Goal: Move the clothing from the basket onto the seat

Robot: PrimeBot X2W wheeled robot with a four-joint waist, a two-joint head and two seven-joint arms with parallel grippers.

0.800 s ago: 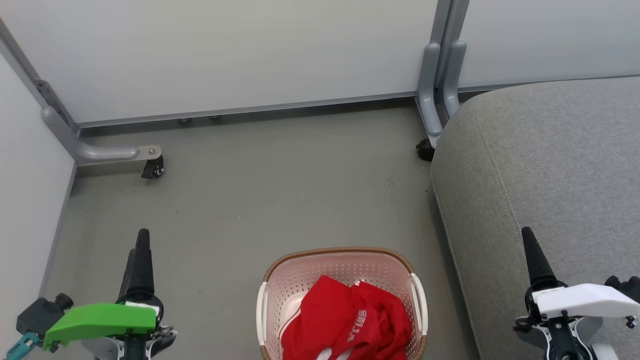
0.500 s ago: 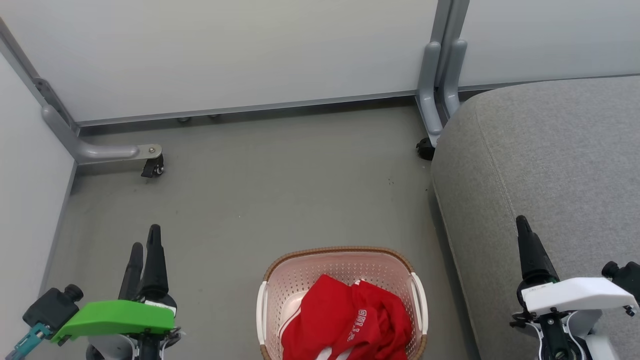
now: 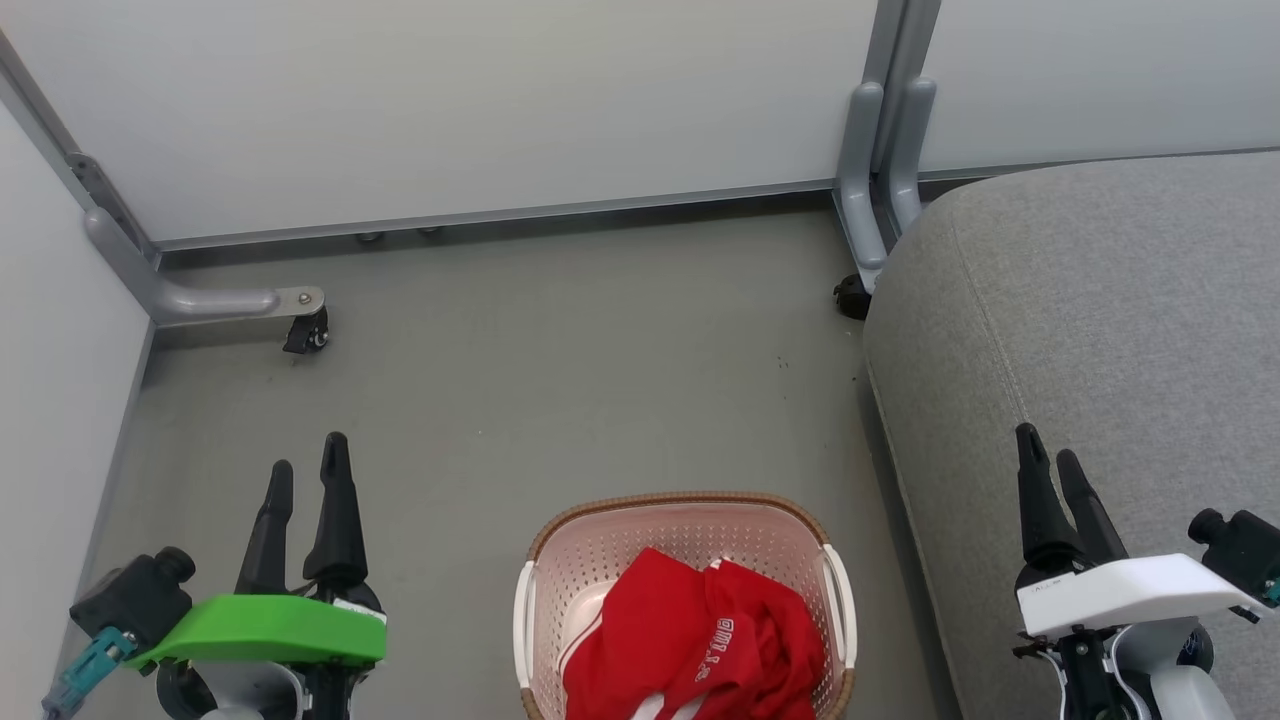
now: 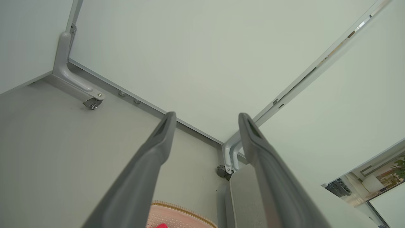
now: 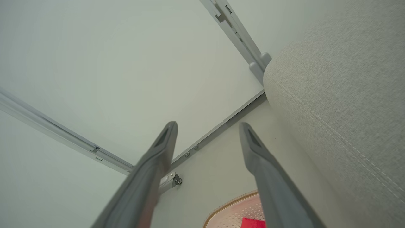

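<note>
Judging by the head view, we are reading the clothing (image 3: 690, 650) as light, floppy red fabric with white lettering, bunched in the basket (image 3: 680, 503) beside the seat (image 3: 1120, 320); we are favouring a pinch on its top fold. Left wrist view is showing the left end effector (image 4: 206, 115) spread wide and empty; right wrist view, the right end effector (image 5: 208, 124) likewise.

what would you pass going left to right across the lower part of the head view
left pincer → basket → right pincer
</note>
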